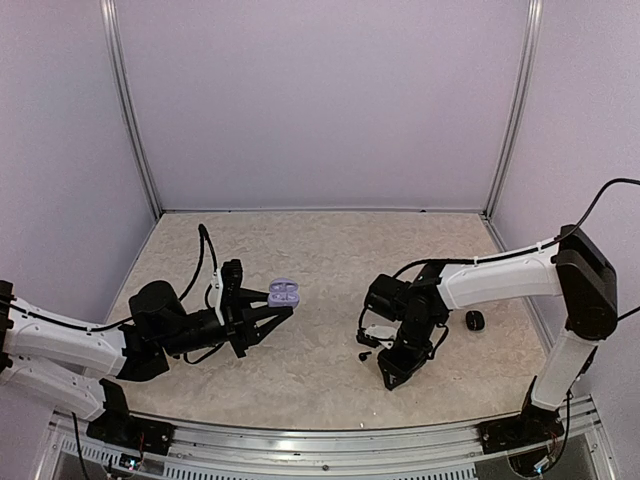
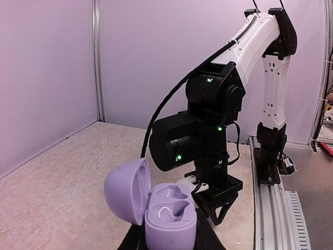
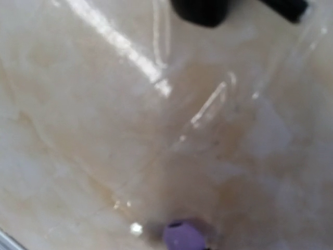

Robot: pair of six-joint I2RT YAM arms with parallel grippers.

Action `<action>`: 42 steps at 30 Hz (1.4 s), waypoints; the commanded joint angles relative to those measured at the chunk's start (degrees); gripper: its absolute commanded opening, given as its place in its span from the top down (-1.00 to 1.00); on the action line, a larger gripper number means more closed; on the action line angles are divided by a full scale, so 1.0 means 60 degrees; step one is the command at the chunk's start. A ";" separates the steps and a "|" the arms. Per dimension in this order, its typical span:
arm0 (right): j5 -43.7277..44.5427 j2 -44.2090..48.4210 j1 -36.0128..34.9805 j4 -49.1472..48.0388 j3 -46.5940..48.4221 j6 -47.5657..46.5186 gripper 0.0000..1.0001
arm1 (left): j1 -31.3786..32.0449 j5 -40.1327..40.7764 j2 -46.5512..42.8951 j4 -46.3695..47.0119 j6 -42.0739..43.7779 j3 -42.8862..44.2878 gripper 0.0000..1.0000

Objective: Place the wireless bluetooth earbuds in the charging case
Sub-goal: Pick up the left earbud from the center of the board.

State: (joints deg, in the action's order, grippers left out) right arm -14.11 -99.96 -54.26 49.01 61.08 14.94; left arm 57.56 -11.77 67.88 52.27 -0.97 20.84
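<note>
The lilac charging case point(image 2: 170, 219) is held off the table with its lid point(image 2: 126, 190) swung open to the back. My left gripper point(image 2: 169, 242) is shut on its base, also seen from above point(image 1: 278, 308) under the case point(image 1: 283, 292). Both moulded wells face up, and I see no bud in them. My right gripper point(image 1: 388, 377) points straight down at the table, its fingers part open. A small pale lilac earbud point(image 3: 183, 235) shows at their tips, lying on the blurred tabletop. A tiny black earbud point(image 1: 364, 355) lies left of that gripper.
A round black case point(image 1: 474, 320) rests on the table right of the right arm. Dark blurred shapes point(image 3: 200, 11) sit at the top of the right wrist view. Pale walls and metal posts enclose the beige tabletop point(image 1: 320, 250); a rail point(image 2: 270, 208) runs along the near edge.
</note>
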 commanded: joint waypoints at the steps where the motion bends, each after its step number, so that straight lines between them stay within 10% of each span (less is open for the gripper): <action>1: -0.0029 -0.0324 -0.0053 -0.0093 0.0083 -0.0090 0.36 | -0.0065 -0.0089 -0.0070 0.0326 0.0102 0.0130 1.00; 42: 0.1518 -0.1119 -0.1078 0.1677 0.1409 -0.0866 0.35 | -0.0075 -0.0002 -0.0110 0.0356 0.0133 0.0013 1.00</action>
State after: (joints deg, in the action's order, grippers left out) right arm -4.25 -105.23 -59.18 57.34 67.05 10.48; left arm 57.56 -11.73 67.88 52.29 -0.93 20.84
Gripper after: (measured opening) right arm 0.316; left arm 0.218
